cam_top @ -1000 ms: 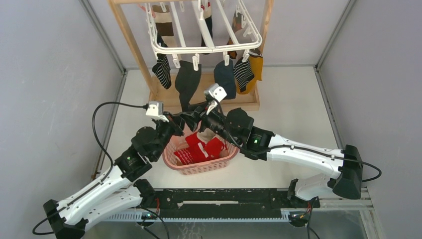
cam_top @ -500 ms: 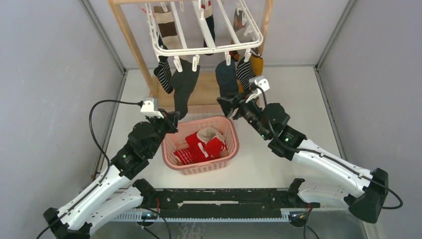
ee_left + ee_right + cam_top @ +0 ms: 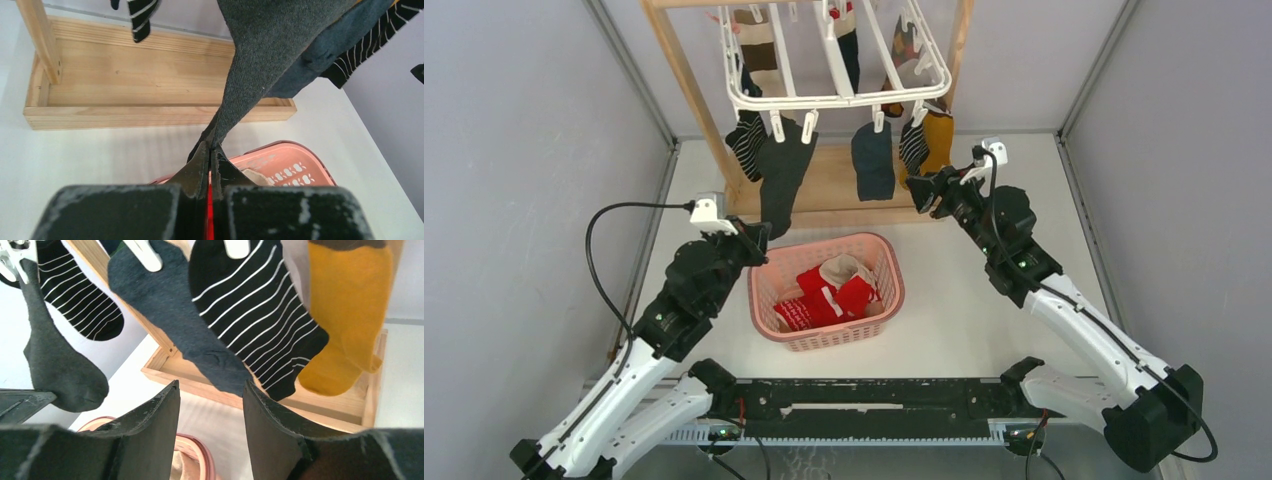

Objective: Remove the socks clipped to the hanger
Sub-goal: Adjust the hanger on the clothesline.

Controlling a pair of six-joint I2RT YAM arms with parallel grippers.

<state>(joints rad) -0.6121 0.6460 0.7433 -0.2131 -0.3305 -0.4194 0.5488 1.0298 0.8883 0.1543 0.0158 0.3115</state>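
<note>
While the pink basket (image 3: 826,341) at the near centre holds red socks (image 3: 824,300) and a beige sock (image 3: 842,268), the left gripper (image 3: 210,146) pinches the toe of a dark grey sock (image 3: 779,180) clipped to the hanger (image 3: 839,100) beyond it; the right gripper (image 3: 210,390) gapes empty below a striped sock (image 3: 250,315).

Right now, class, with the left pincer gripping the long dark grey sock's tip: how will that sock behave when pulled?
Probably floppy: the dark grey sock narrows into folds at the left pincer. Likely light and stretchy, so it may lengthen before its white clip lets go.
</note>
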